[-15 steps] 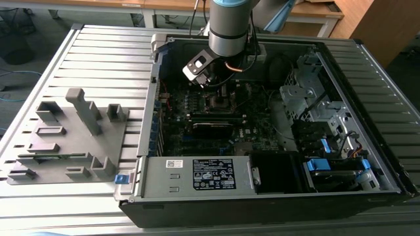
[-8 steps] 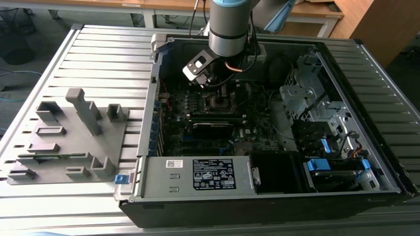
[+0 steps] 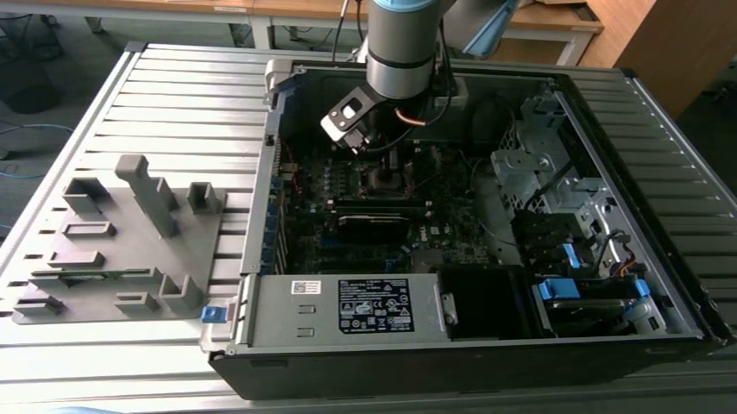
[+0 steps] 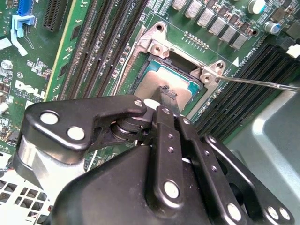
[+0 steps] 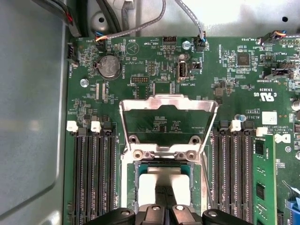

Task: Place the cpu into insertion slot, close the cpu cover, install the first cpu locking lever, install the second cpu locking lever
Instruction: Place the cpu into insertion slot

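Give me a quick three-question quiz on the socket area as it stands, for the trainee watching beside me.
1. True or false: the cpu cover lies shut flat over the insertion slot.
2. Multiple choice: where is the cpu? A) hanging in mid-air; B) lying in the insertion slot; C) on top of a shut cover.
3. Short answer: in the second wrist view, which part is the end effector nearest to?

Key
1. False: it stands open, tilted back from the slot.
2. B.
3. The cpu: the tip is down at its metal face.
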Robot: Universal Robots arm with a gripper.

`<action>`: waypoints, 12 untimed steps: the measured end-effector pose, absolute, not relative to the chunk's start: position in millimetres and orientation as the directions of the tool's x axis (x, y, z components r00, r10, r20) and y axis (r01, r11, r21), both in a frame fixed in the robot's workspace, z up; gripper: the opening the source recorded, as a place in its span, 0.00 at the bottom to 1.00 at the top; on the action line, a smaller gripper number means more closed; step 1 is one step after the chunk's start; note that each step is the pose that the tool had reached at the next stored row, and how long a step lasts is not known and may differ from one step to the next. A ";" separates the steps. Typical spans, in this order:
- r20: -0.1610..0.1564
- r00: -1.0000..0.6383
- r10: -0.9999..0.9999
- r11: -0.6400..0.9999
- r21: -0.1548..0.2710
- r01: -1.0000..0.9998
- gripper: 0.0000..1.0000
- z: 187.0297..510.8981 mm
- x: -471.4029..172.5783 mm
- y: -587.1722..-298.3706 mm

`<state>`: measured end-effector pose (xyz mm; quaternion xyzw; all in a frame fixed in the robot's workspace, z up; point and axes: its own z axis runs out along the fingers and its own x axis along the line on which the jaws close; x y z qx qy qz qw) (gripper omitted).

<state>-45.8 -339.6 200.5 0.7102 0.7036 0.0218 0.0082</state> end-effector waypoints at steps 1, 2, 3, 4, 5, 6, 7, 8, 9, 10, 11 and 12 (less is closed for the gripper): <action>0.018 0.009 1.000 -0.010 0.041 0.999 0.11 203.1 -46.0 -339.8; 0.016 0.009 1.000 -0.010 0.041 0.999 0.11 206.0 -46.1 -340.0; 0.017 0.009 1.000 -0.010 0.041 0.999 0.11 208.0 -46.1 -340.0; 0.016 0.009 1.000 -0.010 0.041 0.999 0.11 210.2 -46.1 -340.0; 0.016 0.009 1.000 -0.010 0.041 0.999 0.11 212.7 -46.1 -340.1; 0.016 0.009 1.000 -0.010 0.041 0.999 0.11 214.9 -46.1 -340.0; 0.016 0.009 1.000 -0.010 0.041 0.999 0.11 217.0 -46.1 -340.0; 0.016 0.009 1.000 -0.010 0.041 0.999 0.11 219.1 -46.1 -340.1; 0.016 0.009 1.000 -0.010 0.041 0.999 0.11 220.9 -46.1 -340.0; 0.016 0.009 1.000 -0.010 0.041 0.999 0.11 221.7 -46.1 -340.0; 0.016 0.009 1.000 -0.010 0.041 0.999 0.11 221.9 -46.1 -340.0; 0.017 0.009 1.000 -0.010 0.041 0.999 0.11 221.8 -46.1 -340.0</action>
